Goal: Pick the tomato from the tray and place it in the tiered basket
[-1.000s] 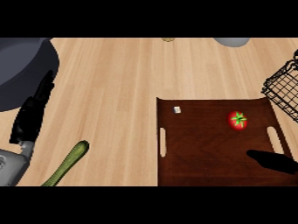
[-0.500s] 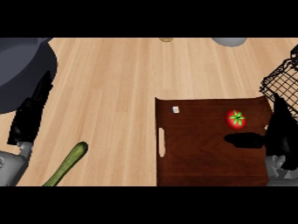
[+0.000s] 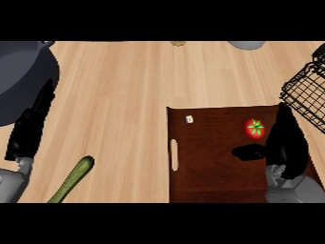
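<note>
At the left edge the left hand (image 3: 31, 126) is resting with straight, relaxed fingers and holding nothing, beside the dark round pan (image 3: 10, 81) and above the long green cucumber (image 3: 73, 178). On the dark brown wooden tray (image 3: 207, 162) the small red tomato with a green star-shaped stalk (image 3: 256, 127) is lying where it was. The right hand (image 3: 284, 140) is advancing left across the tray; now its open fingers are standing just beside the tomato, thumb spread, gripping nothing. A grasp looks imminent. The black wire tiered basket (image 3: 316, 90) is waiting at right.

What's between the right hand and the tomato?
Nothing: head view shows only bare tray surface between the right hand and the tomato.
</note>
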Controlling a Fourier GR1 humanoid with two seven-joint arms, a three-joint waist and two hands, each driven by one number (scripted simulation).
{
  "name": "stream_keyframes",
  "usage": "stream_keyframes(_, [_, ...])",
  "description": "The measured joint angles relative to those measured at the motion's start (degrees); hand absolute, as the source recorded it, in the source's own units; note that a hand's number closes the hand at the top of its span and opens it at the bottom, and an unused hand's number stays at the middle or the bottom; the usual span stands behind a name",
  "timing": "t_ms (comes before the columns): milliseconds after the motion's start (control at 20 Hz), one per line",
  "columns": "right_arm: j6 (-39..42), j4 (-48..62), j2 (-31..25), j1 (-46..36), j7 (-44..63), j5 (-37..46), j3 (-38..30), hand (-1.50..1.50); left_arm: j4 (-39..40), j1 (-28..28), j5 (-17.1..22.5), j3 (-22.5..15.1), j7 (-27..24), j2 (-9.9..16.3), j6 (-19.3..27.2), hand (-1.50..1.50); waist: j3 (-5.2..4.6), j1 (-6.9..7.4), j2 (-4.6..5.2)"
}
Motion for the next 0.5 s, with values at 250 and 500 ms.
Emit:
stream_keyframes(250, [2.72,1.68,3.4,-1.6,0.09,5.48,-0.91,-1.5,0.03,0.53,-0.32,1.07,-0.3,-0.47,-0.62,0.0,0.02,-0.04,0.0])
stream_keyframes(500, [4.95,4.3,7.2,-2.45,-0.95,9.4,-2.53,-1.5,-0.55,0.61,-1.25,1.5,0.71,-1.23,-0.82,0.0,0.04,-0.12,0.02])
